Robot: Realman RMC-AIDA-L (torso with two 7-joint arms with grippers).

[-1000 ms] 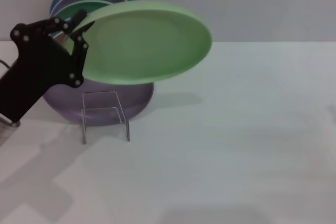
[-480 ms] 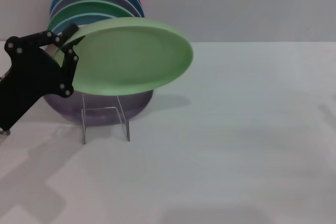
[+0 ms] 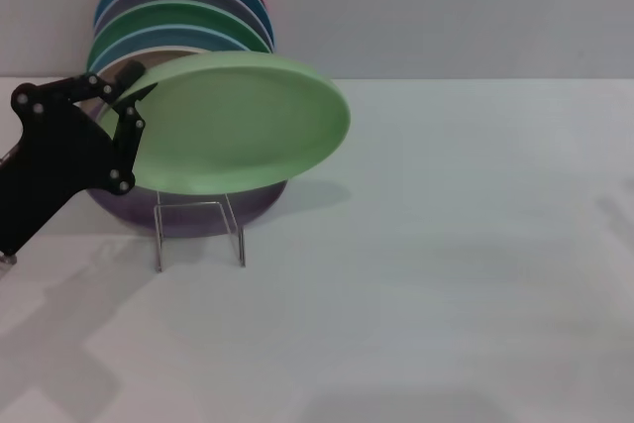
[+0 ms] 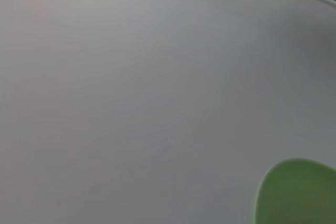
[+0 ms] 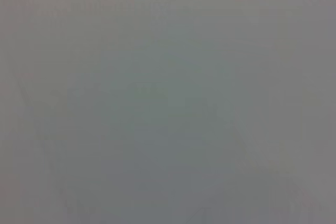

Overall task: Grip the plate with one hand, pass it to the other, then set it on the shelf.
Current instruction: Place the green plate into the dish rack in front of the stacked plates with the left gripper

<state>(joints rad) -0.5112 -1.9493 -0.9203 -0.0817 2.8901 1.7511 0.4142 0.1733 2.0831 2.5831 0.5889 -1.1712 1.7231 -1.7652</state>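
Plate (image 3: 238,121), one, clamped in left gripper (image 3: 127,96) above shelf (image 3: 198,230); behind, perhaps seven racked plates (image 3: 178,17).

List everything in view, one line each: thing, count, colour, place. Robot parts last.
plate: 1, pale mint green, held tilted above the rack's front, rim in the left gripper.
lilac plate: 1, leaning in the rack behind the held plate.
stacked plates: several, red, blue, purple, green, standing at the back.
shelf: 1, thin wire rack, on the table.
table: 1, white.
left gripper: 1, black, clamped on the plate's rim.
right gripper: not in view.
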